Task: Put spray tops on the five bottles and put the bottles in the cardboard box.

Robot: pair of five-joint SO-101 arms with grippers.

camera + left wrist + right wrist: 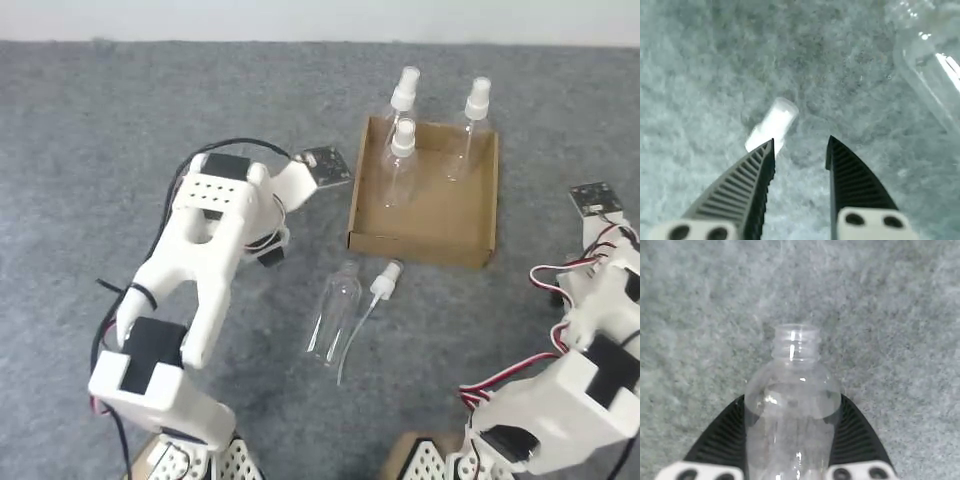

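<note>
The cardboard box (470, 240) sits on the grey carpet and holds three clear bottles (400, 175) with white spray tops. Another clear bottle (335, 310) lies topless on the carpet in front of the box, with a loose spray top (385, 280) and its tube beside it. My left gripper (801, 141) hangs open just over the carpet, left of that bottle (935, 65). A small white piece (772, 125), apparently a spray top, lies just past one fingertip. My right gripper (792, 400) is shut on a topless clear bottle (792, 385), neck pointing away.
The left arm (200, 270) stretches over the carpet left of the box and the right arm (590, 340) stands at the right edge. Open carpet lies at the far left and behind the box.
</note>
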